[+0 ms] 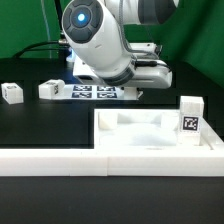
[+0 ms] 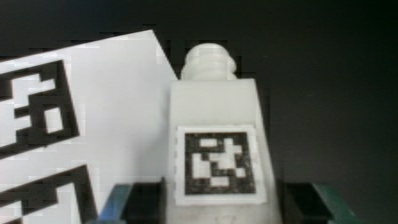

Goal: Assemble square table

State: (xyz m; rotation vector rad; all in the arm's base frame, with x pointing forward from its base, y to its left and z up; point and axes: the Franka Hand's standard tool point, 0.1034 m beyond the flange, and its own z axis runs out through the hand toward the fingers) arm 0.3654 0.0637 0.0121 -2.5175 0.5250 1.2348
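Note:
A white table leg (image 2: 217, 130) with a black-and-white tag lies on the black table, its narrow stud end pointing away from me. My gripper (image 2: 217, 205) straddles its near end, and both dark fingers (image 2: 151, 202) press against its sides. In the exterior view the arm (image 1: 100, 45) hangs over the marker board and hides most of this leg. The square tabletop (image 1: 150, 138), white with a raised rim, lies at the front right. One tagged leg (image 1: 190, 117) stands upright at its right. Two more legs (image 1: 12, 93) (image 1: 50, 90) lie at the exterior view's left.
The marker board (image 2: 71, 100) lies flat right beside the held leg, and shows under the arm (image 1: 95, 91) in the exterior view. A long low white border wall (image 1: 50, 160) runs along the front edge. A green backdrop stands behind.

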